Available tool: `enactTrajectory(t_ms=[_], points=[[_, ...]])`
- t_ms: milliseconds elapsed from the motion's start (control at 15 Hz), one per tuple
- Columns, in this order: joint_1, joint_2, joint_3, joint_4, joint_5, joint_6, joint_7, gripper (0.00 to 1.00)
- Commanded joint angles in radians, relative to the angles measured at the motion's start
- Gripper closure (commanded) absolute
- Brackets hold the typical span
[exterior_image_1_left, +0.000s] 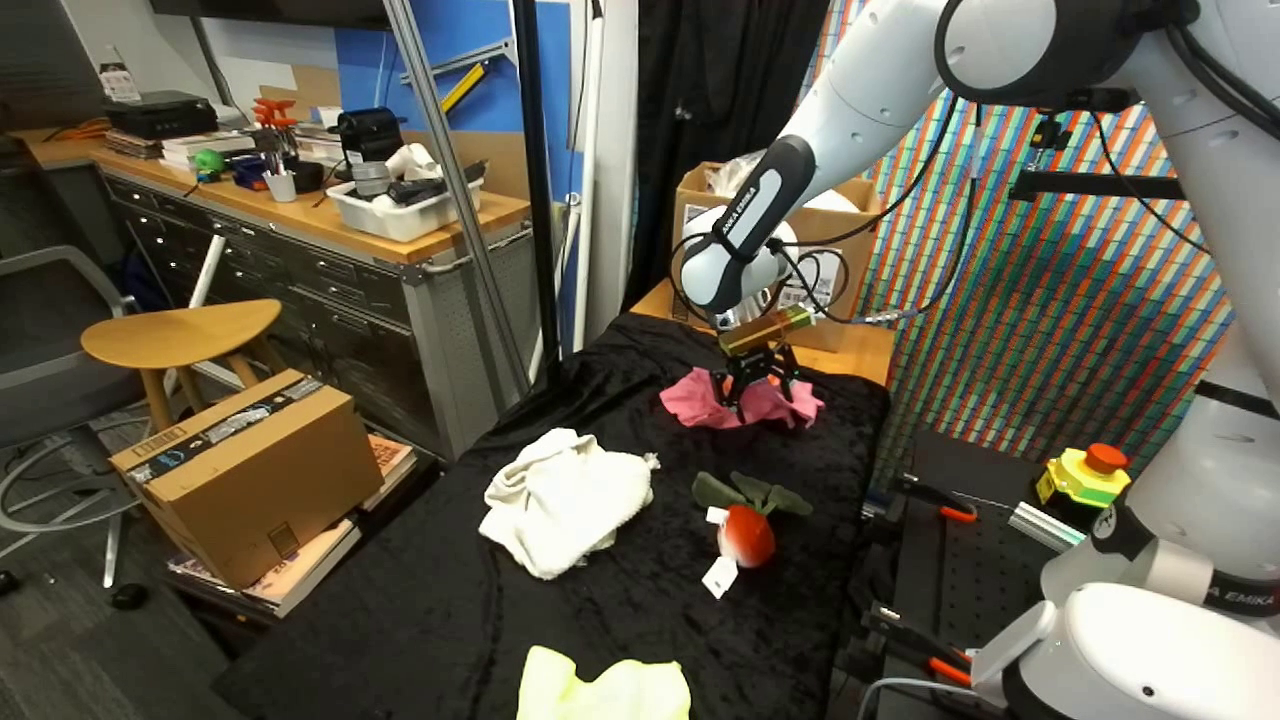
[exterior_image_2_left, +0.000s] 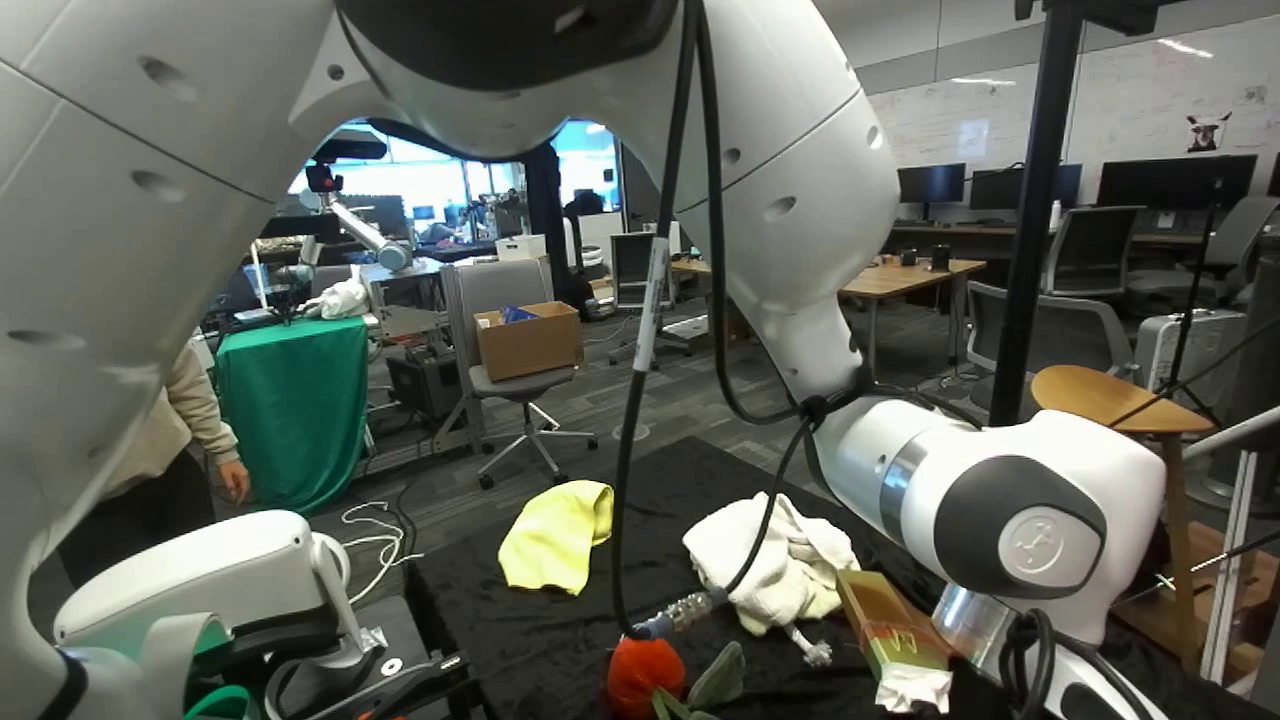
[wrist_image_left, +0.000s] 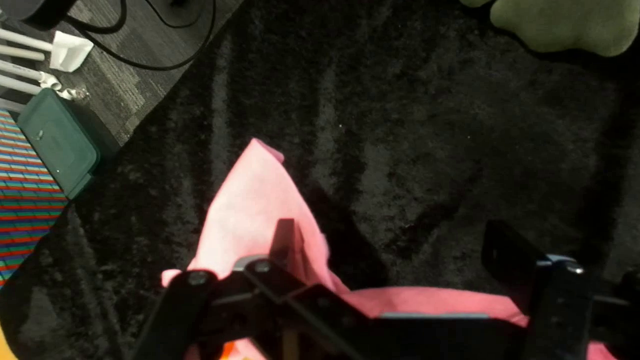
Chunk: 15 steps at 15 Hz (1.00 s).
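End effector (wrist_image_left: 392, 245) low over pink cloth (wrist_image_left: 255, 205), released: fingers (wrist_image_left: 284, 242) spread well apart. Cloth lies crumpled on the black surface (exterior_image_1_left: 430, 610), directly beneath and showing to both sides. Wrist view: one finger stands over a peaked fold, its mate by the cloth's edge, against dark surface; contact with fabric, cannot tell. Small orange patch (wrist_image_left: 227, 349) shows beneath the end effector; identity unclear. End effector's own body covers the cloth's middle. Near it, red plush (exterior_image_1_left: 748, 538), leaves (exterior_image_1_left: 752, 488) toward the end effector; white cloth (exterior_image_1_left: 570, 505), bunched, beside the plush. Yellow cloth (exterior_image_1_left: 605, 690) lies farthest out on the surface. Carton (exterior_image_1_left: 825, 335) stands behind the arm (exterior_image_1_left: 870, 95). In an exterior view a cable (exterior_image_2_left: 617, 510) hangs in a loop, crossing in front of the white cloth.
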Motion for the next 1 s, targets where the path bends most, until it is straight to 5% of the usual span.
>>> enactTrajectory(t_ms=[0, 533, 800, 933], points=[[-0.009, 0.038, -0.008, 0.048, 0.04, -0.003, 0.02, 0.29], [-0.008, 0.051, -0.005, 0.061, 0.059, 0.006, 0.018, 0.9], [-0.004, 0.045, -0.003, 0.064, 0.059, 0.016, 0.019, 0.97], [-0.003, 0.038, 0.001, 0.06, 0.06, 0.023, 0.012, 0.92]])
